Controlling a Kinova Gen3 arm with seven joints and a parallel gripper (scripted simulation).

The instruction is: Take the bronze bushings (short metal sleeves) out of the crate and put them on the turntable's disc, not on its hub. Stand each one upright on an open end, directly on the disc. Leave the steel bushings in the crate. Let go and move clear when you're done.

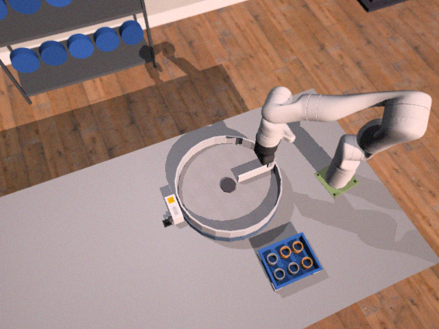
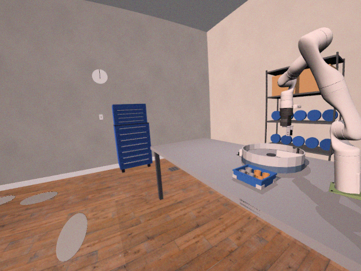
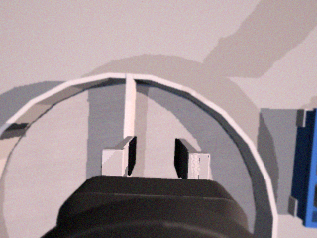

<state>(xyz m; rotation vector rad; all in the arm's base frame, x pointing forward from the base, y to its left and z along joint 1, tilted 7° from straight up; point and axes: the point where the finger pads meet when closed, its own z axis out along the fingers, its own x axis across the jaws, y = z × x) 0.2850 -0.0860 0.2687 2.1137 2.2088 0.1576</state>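
Three bronze bushings stand in the blue crate: two bronze bushings in one row, and a bronze bushing in the other. Three steel bushings stand there too. The turntable's disc lies inside a raised ring wall, with the dark hub at its centre. No bushing shows on the disc. My gripper is partly open and empty, high above the turntable and away from the crate.
A white bar runs from the ring wall inward towards the hub. A white box with a yellow label sits outside the wall. The crate stands close outside the wall, opposite the wall's dark fitting.
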